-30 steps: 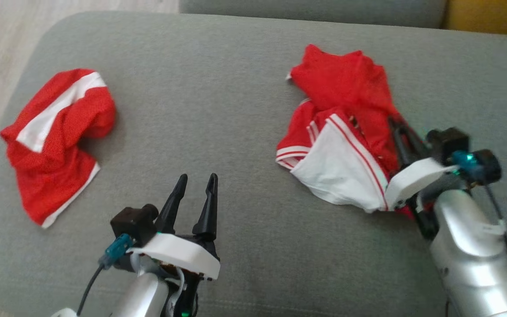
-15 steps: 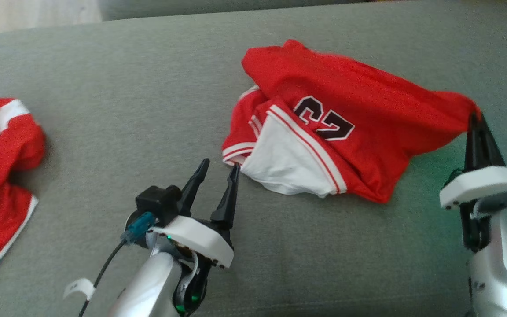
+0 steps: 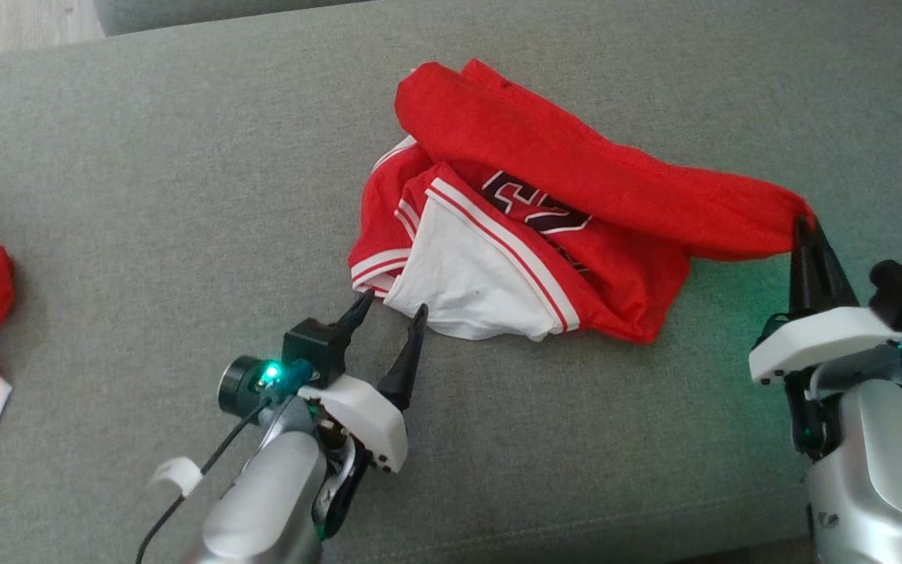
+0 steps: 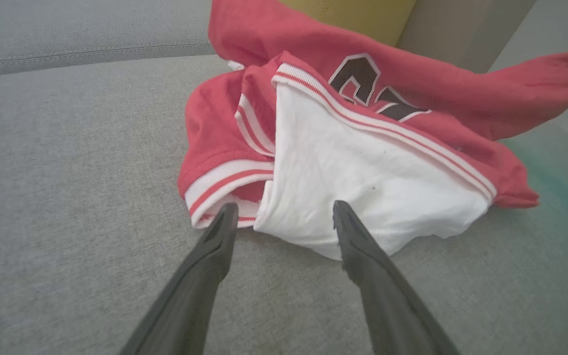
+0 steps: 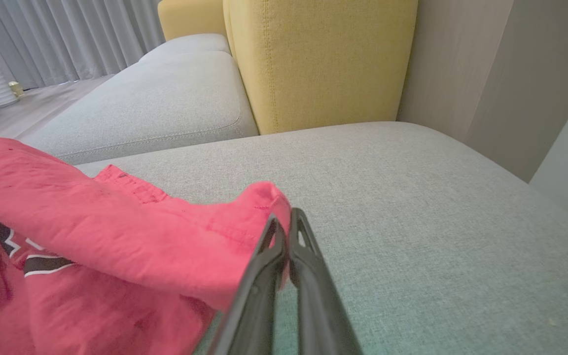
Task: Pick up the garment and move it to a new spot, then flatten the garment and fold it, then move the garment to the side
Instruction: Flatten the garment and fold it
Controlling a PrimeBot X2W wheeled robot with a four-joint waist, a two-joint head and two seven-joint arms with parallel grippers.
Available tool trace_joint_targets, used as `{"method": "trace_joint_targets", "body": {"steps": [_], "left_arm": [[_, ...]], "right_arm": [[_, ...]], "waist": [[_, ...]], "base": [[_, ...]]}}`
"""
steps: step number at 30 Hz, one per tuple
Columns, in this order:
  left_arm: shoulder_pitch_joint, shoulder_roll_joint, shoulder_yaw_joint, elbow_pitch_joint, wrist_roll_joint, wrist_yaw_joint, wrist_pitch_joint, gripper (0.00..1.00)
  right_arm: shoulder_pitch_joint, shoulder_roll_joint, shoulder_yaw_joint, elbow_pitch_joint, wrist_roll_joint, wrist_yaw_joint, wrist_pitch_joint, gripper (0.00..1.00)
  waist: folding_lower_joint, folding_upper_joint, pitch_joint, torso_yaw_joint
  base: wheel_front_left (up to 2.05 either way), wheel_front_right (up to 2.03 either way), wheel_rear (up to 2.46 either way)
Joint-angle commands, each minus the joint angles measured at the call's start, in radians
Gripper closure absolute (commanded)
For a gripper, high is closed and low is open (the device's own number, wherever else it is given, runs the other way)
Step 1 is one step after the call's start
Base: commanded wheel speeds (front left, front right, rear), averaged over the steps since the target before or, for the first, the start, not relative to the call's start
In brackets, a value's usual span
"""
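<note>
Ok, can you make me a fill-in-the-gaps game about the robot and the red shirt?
1. The jaws of the right gripper are ____ on an edge of the red shirt.
2. The jaws of the left gripper stand ____ at the shirt's white panel.
3. The shirt lies on a ____ sofa cushion.
4. The upright cushion behind it is ____.
Missing words: shut; open; grey; yellow.

Grey sofa, yellow cushion, pale curtains.
</note>
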Motion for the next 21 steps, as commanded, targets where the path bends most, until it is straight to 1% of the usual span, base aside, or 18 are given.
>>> {"method": "trace_joint_targets", "body": {"steps": [1,9,21], "left_arm": [[-0.048,0.013,0.019,0.000,0.012,-0.003,-0.005,0.00],[-0.104,0.015,0.024,0.077,0.029,-0.024,-0.005,0.00],[-0.141,0.008,0.026,0.126,0.035,-0.070,-0.005,0.00]], "right_arm": [[-0.025,0.001,0.029,-0.025,0.009,0.004,-0.006,1.00],[-0.036,0.001,0.047,-0.011,0.022,0.004,-0.014,1.00],[-0.062,0.001,0.058,0.013,0.026,0.004,-0.022,1.00]], "waist": [[0.0000,0.0000,0.003,-0.002],[0.0000,0.0000,0.015,-0.010],[0.0000,0.0000,0.033,-0.022]], "base": [[0.00,0.00,0.00],[0.00,0.00,0.00],[0.00,0.00,0.00]]}}
